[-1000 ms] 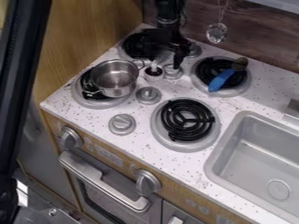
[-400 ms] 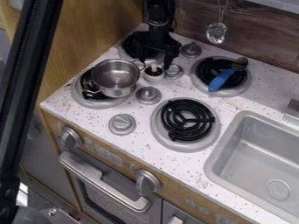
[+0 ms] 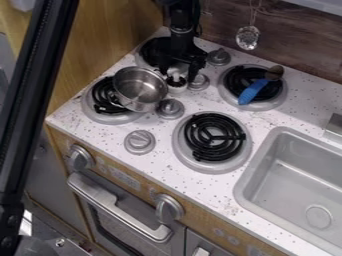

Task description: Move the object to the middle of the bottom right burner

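The black gripper [image 3: 178, 74] hangs behind and to the right of the silver pot, with its two fingers apart. Its left finger is close to the pot's back rim; whether they touch, I cannot tell. The metal pot [image 3: 141, 90] lies over the right part of the front left burner [image 3: 100, 116], reaching toward the middle knob, and looks slightly tilted. The bottom right burner [image 3: 212, 137] has a black coil with nothing on it.
A small white cup-like piece [image 3: 176, 86] stands under the gripper. Grey knobs [image 3: 170, 108] sit among the burners. A blue-handled utensil [image 3: 252, 92] lies on the back right burner [image 3: 275, 98]. The sink [image 3: 300, 177] is at the right.
The pot has shifted right and turned, baring more of the front left coil. My gripper first came lower and a little left, then stayed at nearly the same place.
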